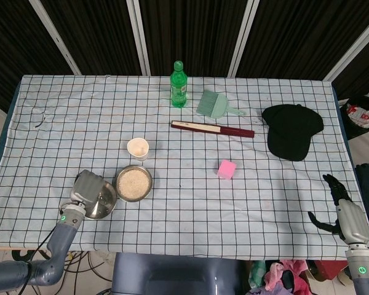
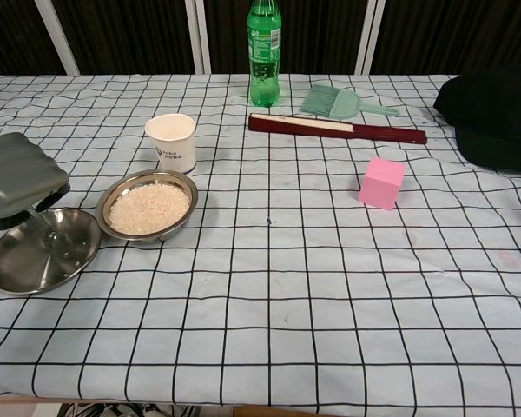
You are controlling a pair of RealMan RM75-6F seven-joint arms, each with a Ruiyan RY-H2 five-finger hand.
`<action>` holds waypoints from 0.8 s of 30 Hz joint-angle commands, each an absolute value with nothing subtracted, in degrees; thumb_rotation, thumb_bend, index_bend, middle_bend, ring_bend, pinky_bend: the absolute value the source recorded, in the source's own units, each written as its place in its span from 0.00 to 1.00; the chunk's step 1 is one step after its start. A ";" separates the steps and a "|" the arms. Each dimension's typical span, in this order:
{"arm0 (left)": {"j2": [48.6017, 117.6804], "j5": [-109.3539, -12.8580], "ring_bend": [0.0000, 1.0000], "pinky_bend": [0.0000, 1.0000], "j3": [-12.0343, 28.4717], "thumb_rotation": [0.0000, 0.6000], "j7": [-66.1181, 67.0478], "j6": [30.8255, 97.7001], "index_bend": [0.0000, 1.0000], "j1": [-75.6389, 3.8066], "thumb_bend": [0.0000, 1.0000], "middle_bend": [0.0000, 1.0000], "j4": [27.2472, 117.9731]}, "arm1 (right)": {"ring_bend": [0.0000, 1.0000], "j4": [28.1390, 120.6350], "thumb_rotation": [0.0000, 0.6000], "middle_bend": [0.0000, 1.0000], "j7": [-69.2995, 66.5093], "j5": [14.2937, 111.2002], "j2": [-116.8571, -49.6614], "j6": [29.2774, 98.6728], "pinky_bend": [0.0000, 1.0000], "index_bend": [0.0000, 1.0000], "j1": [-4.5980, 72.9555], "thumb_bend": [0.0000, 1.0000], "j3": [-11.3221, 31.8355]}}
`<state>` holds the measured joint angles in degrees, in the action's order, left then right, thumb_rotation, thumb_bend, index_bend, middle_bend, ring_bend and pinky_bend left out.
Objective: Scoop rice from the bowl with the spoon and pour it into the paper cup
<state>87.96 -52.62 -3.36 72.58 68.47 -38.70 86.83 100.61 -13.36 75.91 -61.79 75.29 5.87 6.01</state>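
My left hand hangs low at the table's front left, over the far left edge of a steel plate. It holds the handle of a metal spoon, whose bowl rests on the plate and looks empty. Just right of the plate is the steel bowl filled with rice. The white paper cup stands upright behind the bowl; its inside is visible from above. In the head view the left hand covers part of the plate. My right hand is over the table's front right corner, fingers apart and holding nothing.
Along the back stand a green bottle and a green hand brush. In front of them lies a dark red folded fan. A black cap is at the right and a pink cube is near the middle.
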 commanded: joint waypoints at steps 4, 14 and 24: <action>87.56 -52.52 1.00 1.00 -3.02 1.00 72.20 68.91 0.59 -38.60 0.17 1.00 87.57 | 0.00 100.58 1.00 0.00 -13.26 75.91 -61.84 75.35 0.19 0.00 5.85 0.26 6.01; 85.99 -53.37 1.00 1.00 -2.23 1.00 69.56 70.63 0.55 -37.78 0.12 1.00 90.06 | 0.00 100.48 1.00 0.00 -13.08 76.07 -61.87 75.44 0.19 0.00 5.83 0.26 5.95; 81.98 -63.82 0.49 0.57 -3.15 1.00 55.29 78.68 0.19 -32.07 0.12 0.42 94.77 | 0.00 99.99 1.00 0.00 -12.24 76.65 -62.08 75.75 0.19 0.00 5.84 0.26 5.75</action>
<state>83.82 -59.37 -2.21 60.28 75.32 -34.71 93.18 100.08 -12.38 76.56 -62.03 75.68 5.84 5.78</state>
